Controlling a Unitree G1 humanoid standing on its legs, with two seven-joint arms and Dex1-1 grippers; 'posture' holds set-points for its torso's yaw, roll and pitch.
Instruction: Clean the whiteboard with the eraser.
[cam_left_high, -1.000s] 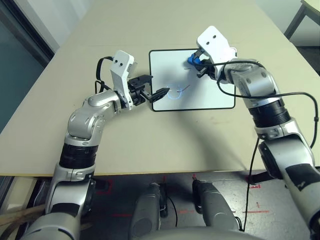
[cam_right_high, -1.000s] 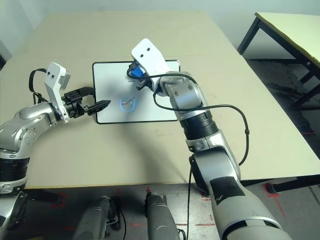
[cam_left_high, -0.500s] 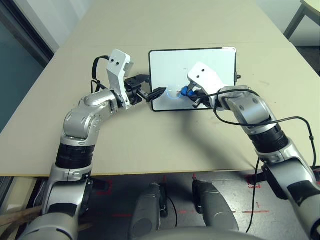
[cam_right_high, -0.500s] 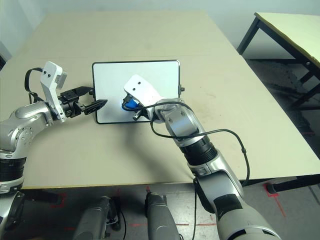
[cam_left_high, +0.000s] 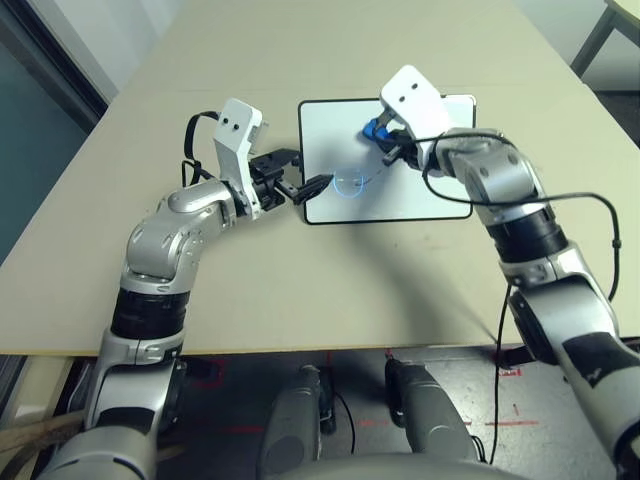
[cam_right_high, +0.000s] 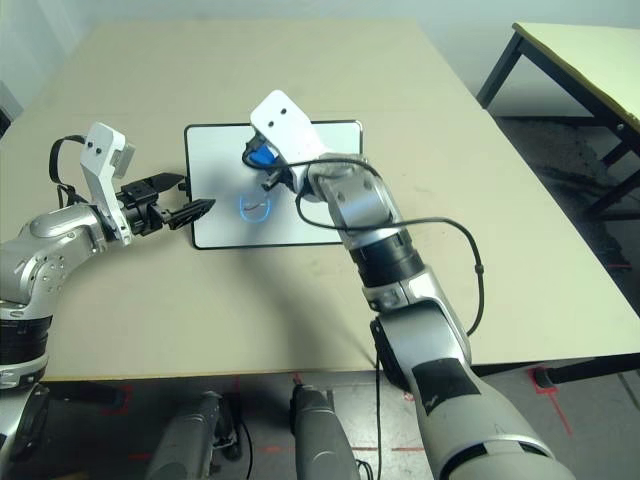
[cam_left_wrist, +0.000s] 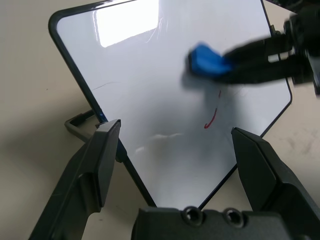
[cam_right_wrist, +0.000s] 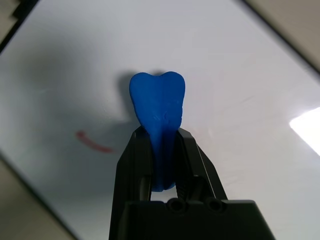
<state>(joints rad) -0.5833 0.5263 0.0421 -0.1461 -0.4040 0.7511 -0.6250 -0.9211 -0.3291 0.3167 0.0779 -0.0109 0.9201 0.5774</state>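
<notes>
Half a second ago the right gripper (cam_right_wrist: 159, 150) sat low over the near part of the whiteboard (cam_left_high: 420, 185); it has now swung back up toward the board's far edge, carrying the eraser (cam_right_wrist: 159, 107) with it. Its two black fingers (cam_right_wrist: 131, 165) are clamped on the eraser's sides, and the rounded, slightly notched blue tip sticks out past them and meets the board's face. That block looks matte and a little rubbery, with a waisted outline.

Glossy and flat, the whiteboard lies on the plain beige counter (cam_left_high: 330, 290), framed by a thin black rim with rounded corners. A bright window reflection glares off its surface in both wrist views. One short red pen stroke (cam_left_wrist: 211, 119) remains on the face, near the eraser but apart from it. A faint bluish ring shows around the board's near middle in the head views, too pale to tell whether it is ink or reflection.

At the board's left edge the left gripper (cam_left_high: 300, 185) hangs with its fingers (cam_left_wrist: 100, 155) spread wide apart, holding nothing; whether either fingertip touches the frame is hard to make out. The right arm's white wrist housing hides part of the board's far edge.
</notes>
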